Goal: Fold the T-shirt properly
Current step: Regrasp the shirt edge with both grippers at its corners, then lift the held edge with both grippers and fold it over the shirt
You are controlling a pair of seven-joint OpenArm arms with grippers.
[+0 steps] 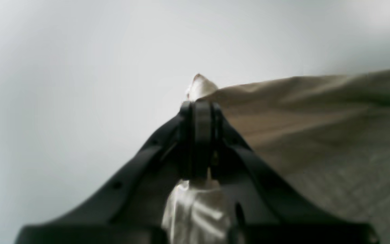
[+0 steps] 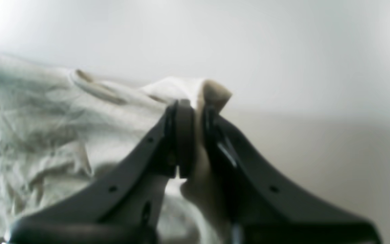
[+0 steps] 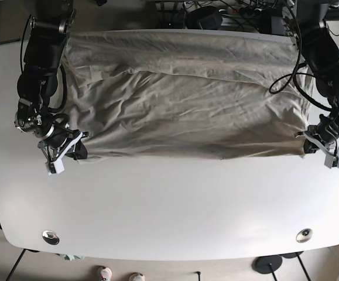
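A beige T-shirt (image 3: 187, 99) lies spread across the far half of the white table (image 3: 169, 205), wrinkled, with a folded layer along its near edge. My left gripper (image 3: 307, 140) is shut on the shirt's near corner at the right of the base view; the left wrist view shows the jaws (image 1: 199, 105) closed with cloth (image 1: 300, 112) poking past the tips. My right gripper (image 3: 82, 142) is shut on the near corner at the left; the right wrist view shows cloth (image 2: 46, 112) pinched between the fingers (image 2: 195, 110).
Both arm bases stand at the table's far corners (image 3: 46, 35) (image 3: 321, 47). Cables and dark gear (image 3: 228, 14) lie behind the far edge. Two round holes (image 3: 50, 236) (image 3: 303, 235) sit near the front edge. The table's near half is bare white surface.
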